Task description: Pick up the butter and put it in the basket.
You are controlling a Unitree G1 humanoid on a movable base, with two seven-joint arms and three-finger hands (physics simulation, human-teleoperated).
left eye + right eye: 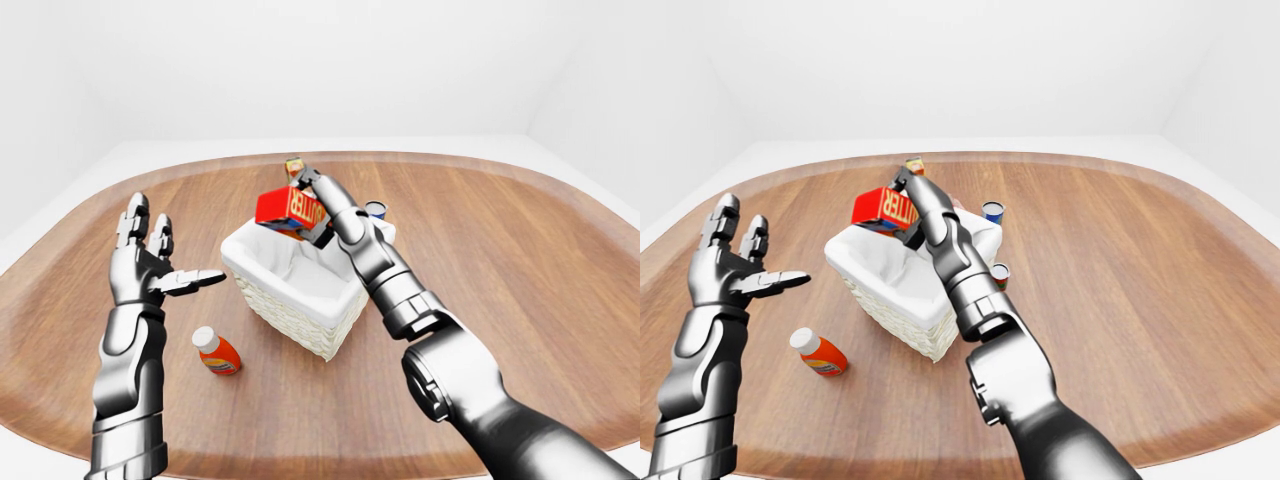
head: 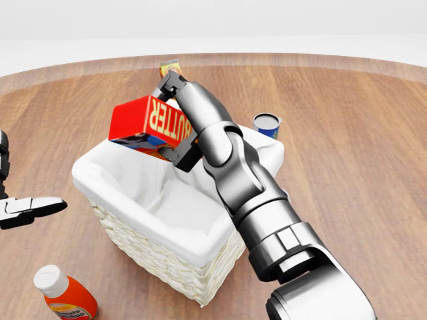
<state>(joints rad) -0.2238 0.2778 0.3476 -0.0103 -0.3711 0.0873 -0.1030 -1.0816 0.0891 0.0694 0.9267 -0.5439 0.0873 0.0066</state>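
While the right hand (image 2: 175, 123) is clamped on the butter (image 2: 152, 124) above the basket (image 2: 133, 180) at mid-bench, pickup is done, release remains; left hand (image 1: 150, 265) idle, fingers spread.

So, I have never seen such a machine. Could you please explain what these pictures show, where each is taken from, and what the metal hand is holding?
These are simulator renders of a humanoid robot with two arms and three-finger hands. All three pictures come from cameras on its head, looking over its own arms: one head view, plus a left-eye and right-eye pair that show nearly the same scene.

On a round wooden table stands a white-lined wicker basket. The right hand grips a red butter box above the basket's far rim. The left hand is raised, open and empty.

Also on the table: an orange bottle with a white cap, two small cans, and a small yellow box beyond the basket.
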